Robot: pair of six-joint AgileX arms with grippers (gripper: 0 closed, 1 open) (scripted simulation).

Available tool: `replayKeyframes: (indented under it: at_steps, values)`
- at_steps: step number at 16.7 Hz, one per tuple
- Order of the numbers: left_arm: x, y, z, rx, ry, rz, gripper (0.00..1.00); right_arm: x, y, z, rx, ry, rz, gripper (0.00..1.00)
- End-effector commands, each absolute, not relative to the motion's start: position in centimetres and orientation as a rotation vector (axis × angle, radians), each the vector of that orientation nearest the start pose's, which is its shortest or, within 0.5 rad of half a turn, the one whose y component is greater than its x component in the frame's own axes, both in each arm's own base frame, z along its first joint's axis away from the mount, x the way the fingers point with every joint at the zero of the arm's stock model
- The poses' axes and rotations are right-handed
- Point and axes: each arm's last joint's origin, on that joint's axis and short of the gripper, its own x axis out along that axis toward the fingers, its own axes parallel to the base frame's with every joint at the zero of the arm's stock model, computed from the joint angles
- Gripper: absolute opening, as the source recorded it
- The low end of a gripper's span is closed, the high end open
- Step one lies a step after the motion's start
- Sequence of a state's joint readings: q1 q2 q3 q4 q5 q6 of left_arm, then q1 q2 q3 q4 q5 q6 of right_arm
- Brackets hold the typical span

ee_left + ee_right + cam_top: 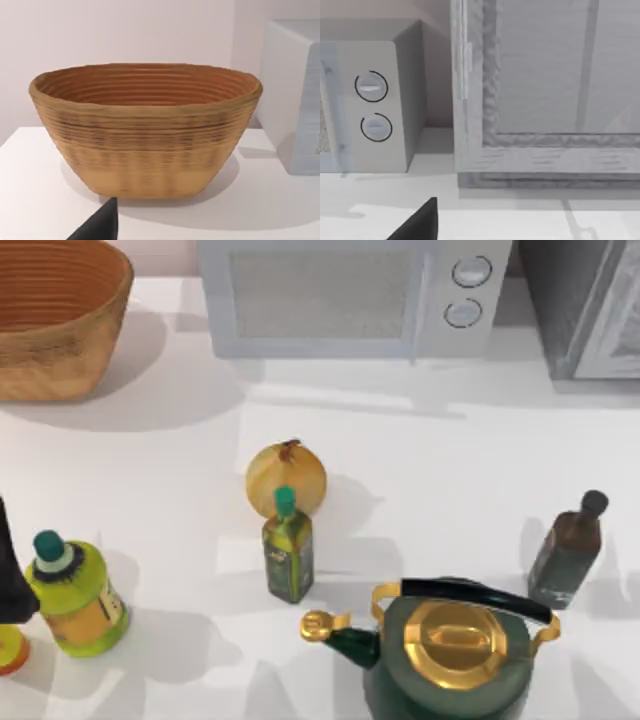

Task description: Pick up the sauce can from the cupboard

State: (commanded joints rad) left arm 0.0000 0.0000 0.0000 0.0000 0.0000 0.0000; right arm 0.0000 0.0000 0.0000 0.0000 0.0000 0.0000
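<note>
While the cupboard (545, 90) beside the microwave (350, 300) shows its door shut, the task looks barely begun. From the right wrist view, the right arm faces that door; I cannot tell either gripper's opening or load. Presumably the sauce can sits hidden inside, so opening the door comes next. Left of the microwave, the basket (145, 130) holds nothing.

The cupboard (585, 310) stands right of the microwave (350, 295); the basket (55, 315) far left.
</note>
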Motion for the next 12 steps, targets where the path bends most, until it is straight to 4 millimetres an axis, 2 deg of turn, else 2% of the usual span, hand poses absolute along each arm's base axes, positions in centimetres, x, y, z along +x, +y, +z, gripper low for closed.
replayKeyframes:
  at_steps: [3,6,9,12]
  values:
    - [10.6,-0.1,16.0,0.000,0.000,0.000,1.00,10.6,-0.1,16.3,0.000,0.000,0.001,1.00]
    - [10.6,-0.1,16.0,0.000,0.000,0.000,1.00,10.6,0.0,18.7,0.001,0.006,0.002,1.00]
    - [10.6,-0.1,16.0,0.000,0.000,0.000,1.00,10.9,0.2,23.4,0.000,0.014,0.002,1.00]
    - [10.6,-0.1,16.0,0.000,0.000,0.000,1.00,12.2,0.6,29.4,-0.003,0.023,0.000,1.00]
